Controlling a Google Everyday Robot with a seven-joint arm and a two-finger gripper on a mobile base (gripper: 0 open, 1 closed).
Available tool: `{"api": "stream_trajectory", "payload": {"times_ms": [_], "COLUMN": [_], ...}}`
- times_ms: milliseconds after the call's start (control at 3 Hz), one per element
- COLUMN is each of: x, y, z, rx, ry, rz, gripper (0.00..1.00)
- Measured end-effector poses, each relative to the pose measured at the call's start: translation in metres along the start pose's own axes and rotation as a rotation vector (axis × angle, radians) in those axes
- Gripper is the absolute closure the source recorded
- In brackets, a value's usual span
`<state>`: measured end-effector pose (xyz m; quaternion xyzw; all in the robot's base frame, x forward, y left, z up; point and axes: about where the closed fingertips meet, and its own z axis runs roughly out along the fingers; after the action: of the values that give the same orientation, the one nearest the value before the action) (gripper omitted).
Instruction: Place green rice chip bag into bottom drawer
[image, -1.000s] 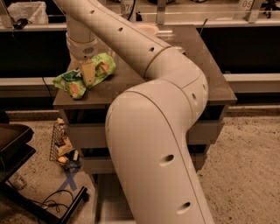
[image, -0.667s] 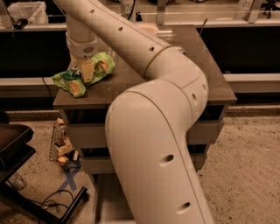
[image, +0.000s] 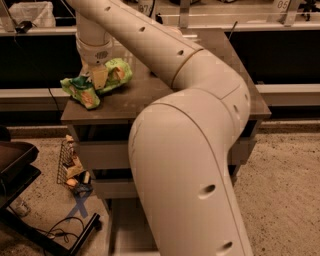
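Atop cabinet, gripper at green rice chip bag; arm across drawers

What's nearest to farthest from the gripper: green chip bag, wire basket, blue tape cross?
Gripper: left end of the cabinet top.
1. Green rice chip bag, directly under it.
2. Wire basket, floor below.
3. Blue tape cross, floor, farther forward.

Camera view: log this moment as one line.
end effector: at green rice chip bag | bag: on cabinet top, at corner | placement: not yet done
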<state>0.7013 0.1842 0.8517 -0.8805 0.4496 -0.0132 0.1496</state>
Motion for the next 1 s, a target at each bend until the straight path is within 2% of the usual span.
{"api": "stream_trajectory", "payload": {"times_ms": [333, 667, 1000], "x": [0.009, 0.012, 0.007], "y": [0.019, 0.064, 0.149], "z": [-0.039, -0.087, -0.128], "rx": [0.083, 0.15, 0.193], "ry": [0.029, 0.081, 0.113], "rz": [0.08, 0.203, 0.412], "gripper": [1.0, 1.0, 1.0]}}
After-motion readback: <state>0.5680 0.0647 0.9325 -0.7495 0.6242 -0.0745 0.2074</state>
